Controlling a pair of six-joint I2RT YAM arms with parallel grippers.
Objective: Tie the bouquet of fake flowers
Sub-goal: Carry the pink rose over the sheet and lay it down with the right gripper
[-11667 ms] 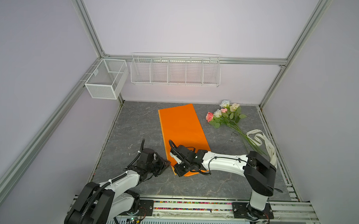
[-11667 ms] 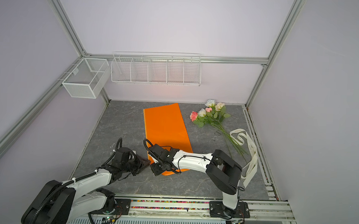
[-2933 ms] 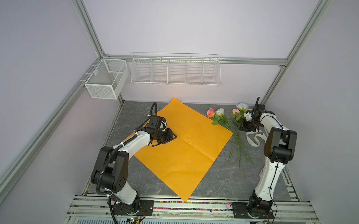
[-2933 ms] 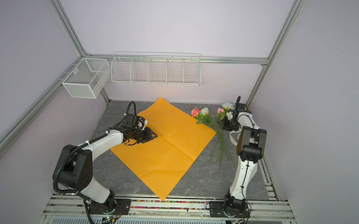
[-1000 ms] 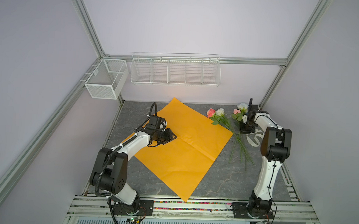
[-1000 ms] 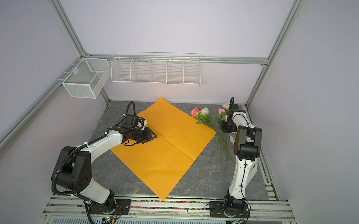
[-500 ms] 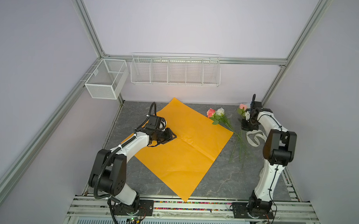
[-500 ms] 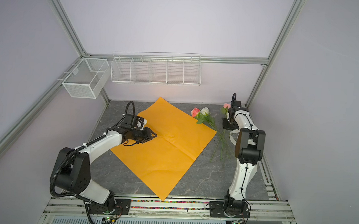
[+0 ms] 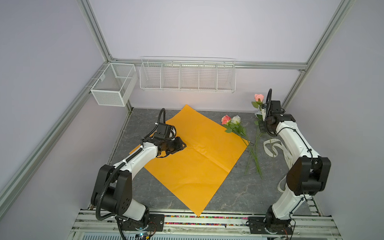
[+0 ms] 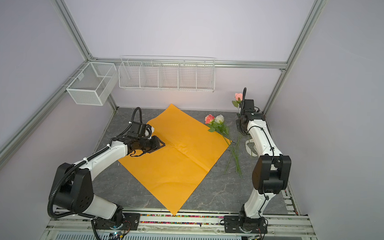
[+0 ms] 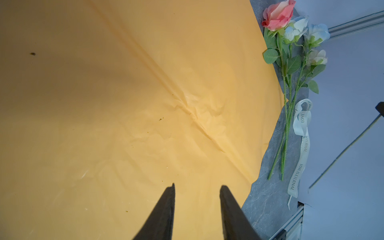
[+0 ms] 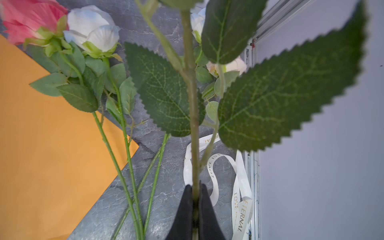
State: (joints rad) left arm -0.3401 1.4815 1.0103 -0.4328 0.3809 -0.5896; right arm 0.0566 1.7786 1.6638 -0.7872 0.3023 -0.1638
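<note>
Five roses make up the bouquet of fake flowers (image 9: 233, 125), which lies loose right of centre in both top views. Four are on the grey table (image 9: 232, 193): a pink bloom, a white one, and two pale ones behind the raised leaves in the right wrist view. The fifth, the lifted rose (image 9: 259, 97), stands upright at the upper right, its pink head against the back wall. The right gripper (image 12: 194, 187) is closed on its stem. The left gripper (image 11: 196, 187) sits left of centre over the one orange paper sheet (image 9: 195, 165), jaws parted and holding nothing.

One ribbon (image 9: 272, 148) curls at the right, just beside the right arm. Two wire baskets (image 9: 187, 75) hang at the upper left and upper middle.

The sheet lies as a diamond. Its near corner reaches the front rail, and its right corner sits under the lying stems. Bare table shows at the lower right, between sheet and right arm base, and in a narrower patch at the lower left.
</note>
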